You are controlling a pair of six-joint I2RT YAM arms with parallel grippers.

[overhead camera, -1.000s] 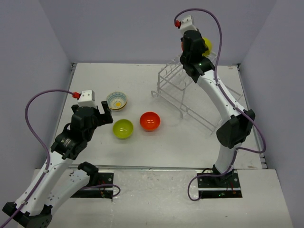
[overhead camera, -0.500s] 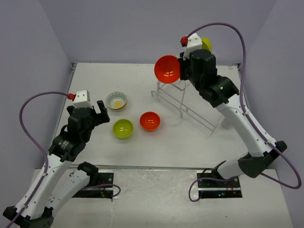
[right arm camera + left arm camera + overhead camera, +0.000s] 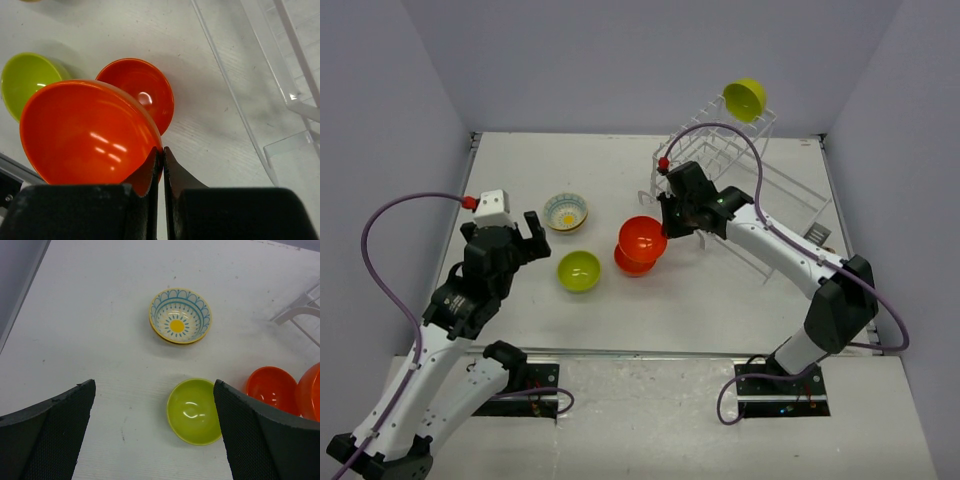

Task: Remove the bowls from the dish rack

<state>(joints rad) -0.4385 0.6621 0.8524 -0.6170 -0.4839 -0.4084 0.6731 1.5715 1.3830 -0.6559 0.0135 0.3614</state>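
Observation:
My right gripper (image 3: 666, 228) is shut on the rim of an orange-red bowl (image 3: 642, 238) and holds it just above a second orange-red bowl (image 3: 628, 263) on the table. In the right wrist view the held bowl (image 3: 87, 130) fills the left, pinched at my gripper (image 3: 162, 151), with the other orange-red bowl (image 3: 142, 90) behind. A lime-green bowl (image 3: 579, 271) and a cream bowl with blue rim (image 3: 566, 212) sit on the table. A yellow-green bowl (image 3: 745, 98) rests on top of the white dish rack (image 3: 720, 160). My left gripper (image 3: 532, 235) is open and empty, above the table, left of the lime-green bowl (image 3: 194, 411).
The rack's long sloping rails (image 3: 790, 215) run under my right arm. Grey walls enclose the table on three sides. The cream bowl (image 3: 180, 316) and orange-red bowl (image 3: 270, 389) show in the left wrist view.
My right gripper has carried the orange-red bowl from beside the rack down and left, to just above the orange-red bowl on the table. The left arm has barely moved.

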